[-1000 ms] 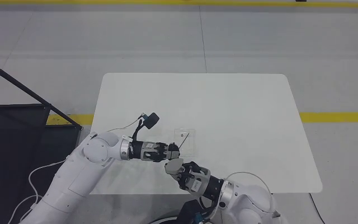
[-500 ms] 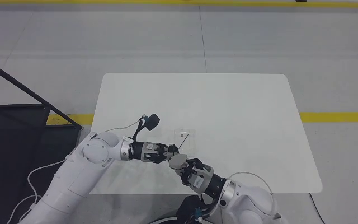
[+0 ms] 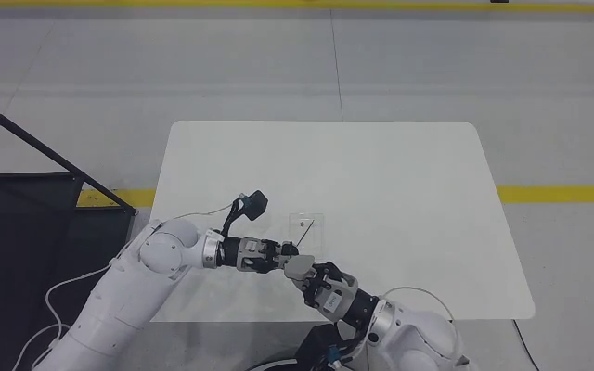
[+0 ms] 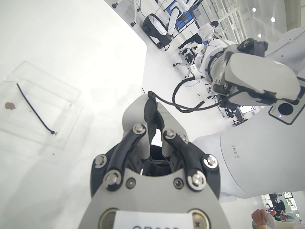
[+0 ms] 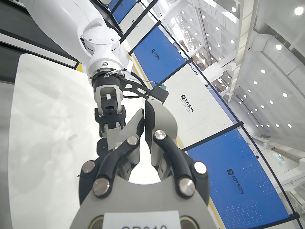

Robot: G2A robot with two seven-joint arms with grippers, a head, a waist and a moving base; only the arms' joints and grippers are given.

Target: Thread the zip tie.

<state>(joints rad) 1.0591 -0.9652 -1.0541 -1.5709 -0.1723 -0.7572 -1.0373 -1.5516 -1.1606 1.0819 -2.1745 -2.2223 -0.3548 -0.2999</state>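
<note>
White table point(image 3: 418, 167) from above, w/ a small clear tray point(image 4: 59, 89) near its front middle. Inside tray, flat and diagonal: one black zip tie point(image 4: 33, 108), untouched, head end toward the tray side nearer the robot. Just beside that same side of tray: left pincer point(image 4: 152, 103), fingers pressed fully together, pinching at the very tips a thin black strand point(image 4: 166, 102). Prob. a second tie, curving away from tray toward the other arm. Facing it tip to tip, a little farther from tray: right pincer point(image 5: 144, 114), fingers also closed tight. Nothing visible btwn them, so can't tell whether holding anything. Can't tell either whether the two pincers touch. Judged risks:
- Strand thin and springy, gripped only at fingertips, so poss. twisting or slipping out under a slight pull.
- Head slot tiny, so tail likely to miss it w/ any misalignment btwn arms.
- Pincers crowded together, so poss. bump.
- Tray light and close, so poss. knocked by a low sweep, shifting the tie inside.
</note>
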